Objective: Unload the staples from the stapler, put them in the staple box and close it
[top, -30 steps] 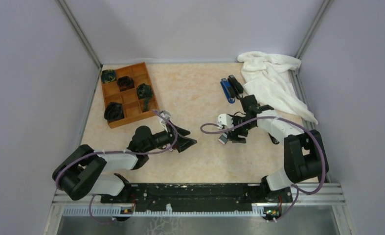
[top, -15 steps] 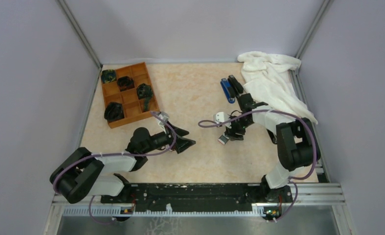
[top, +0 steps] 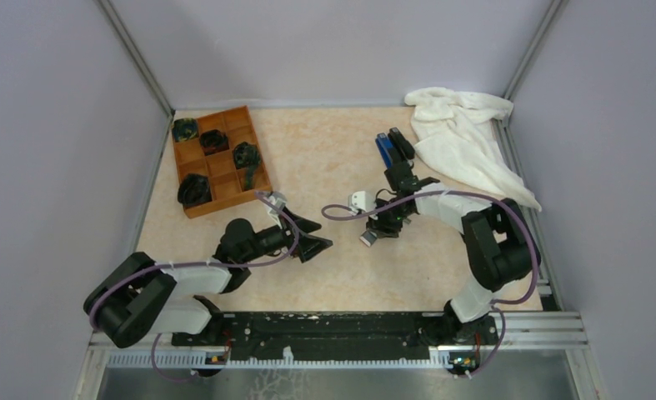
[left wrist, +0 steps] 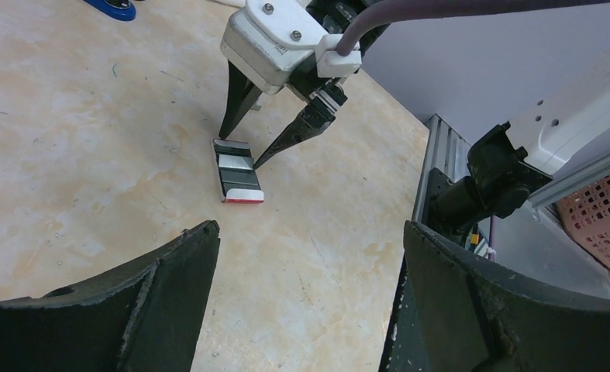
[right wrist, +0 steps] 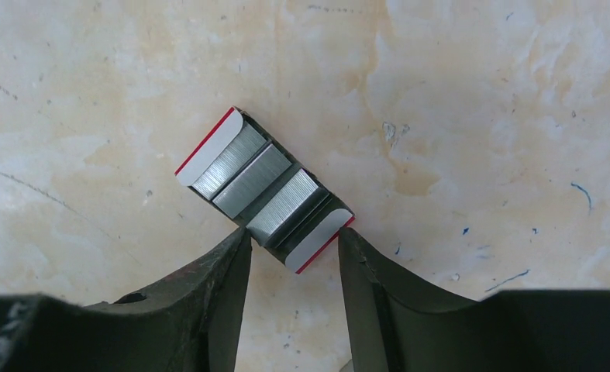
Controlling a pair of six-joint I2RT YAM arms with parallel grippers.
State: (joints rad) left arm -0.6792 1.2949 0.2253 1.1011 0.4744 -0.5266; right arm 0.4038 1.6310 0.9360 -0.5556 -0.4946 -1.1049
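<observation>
1. The stapler (top: pixel 402 143) is slim, all black, long and narrow. It lies on the tabletop (top: pixel 324 158) near the far edge, right of the middle. It is just beside a blue stapler (top: pixel 383 148) and close to a white cloth (top: pixel 462 137). The right arm hides its near end.
2. The staples (right wrist: pixel 255 182) show as three short, silvery-grey, ribbed strips. They sit side by side in a small open white-and-red box (right wrist: pixel 208 147). The box lies flat near the tabletop's middle, well apart from the stapler.
3. The right claw (right wrist: pixel 292 240) points down at that box. Its fingers are half spread, one on each side of one end. Whether they pinch the box cannot be told.
4. The left claw (top: pixel 324 236) is spread wide and holds nothing. It is well above the tabletop, to the left of the box.
5. Compared with a second ago, the right claw has narrowed. It and the box now sit a little nearer the left edge. The stapler and the left claw are where they were.
</observation>
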